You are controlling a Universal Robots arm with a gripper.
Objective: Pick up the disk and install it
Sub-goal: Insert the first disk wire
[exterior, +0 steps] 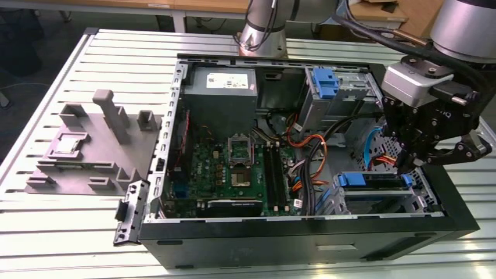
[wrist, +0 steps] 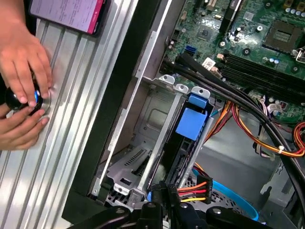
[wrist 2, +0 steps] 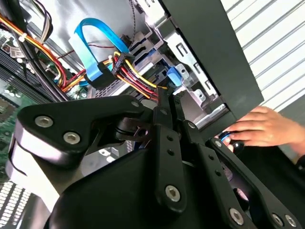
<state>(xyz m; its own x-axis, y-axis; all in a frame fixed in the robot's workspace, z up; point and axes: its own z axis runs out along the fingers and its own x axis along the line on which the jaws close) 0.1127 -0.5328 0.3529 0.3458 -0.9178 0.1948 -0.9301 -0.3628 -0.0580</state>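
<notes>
A: So, where is the disk (exterior: 373,180)?

B: Take the open computer case (exterior: 310,241) as a dial in the exterior view. The disk sits at about four o'clock, in the drive cage by the case's front wall. Its blue bracket faces up, and most of the drive body is sunk into the cage and hidden. In the first wrist view the disk (wrist: 191,123) stands on edge between the cage's metal rails, with only the blue tab and a dark side showing. The label cannot be seen.

A: And the gripper?

B: The gripper (exterior: 422,165) hangs at about three o'clock of the case, over the front wall and just beside the disk. Whether it touches the bracket is hidden by its own black linkage. In both wrist views the gripper (wrist 2: 164,102) (wrist: 161,191) is cut off by the frame edge. It is nearly closed, but I cannot tell whether it grips anything.

A: What else is around?

B: A second blue bracket (exterior: 326,81) stands at one o'clock, and a grey box with a white sticker (exterior: 223,84) at eleven. A light-blue flat cable (wrist 2: 95,33) and a bundle of red, yellow and black wires (wrist 2: 138,78) cross near the cage. A grey fixture (exterior: 93,145) rests on the slotted table (exterior: 78,232) at nine o'clock, right beside the case.

A: Any people?

B: Two hands (wrist: 24,62) rest on a dark round knob (wrist: 21,98) on the table beside the case. The person's arms are cut off.
</notes>
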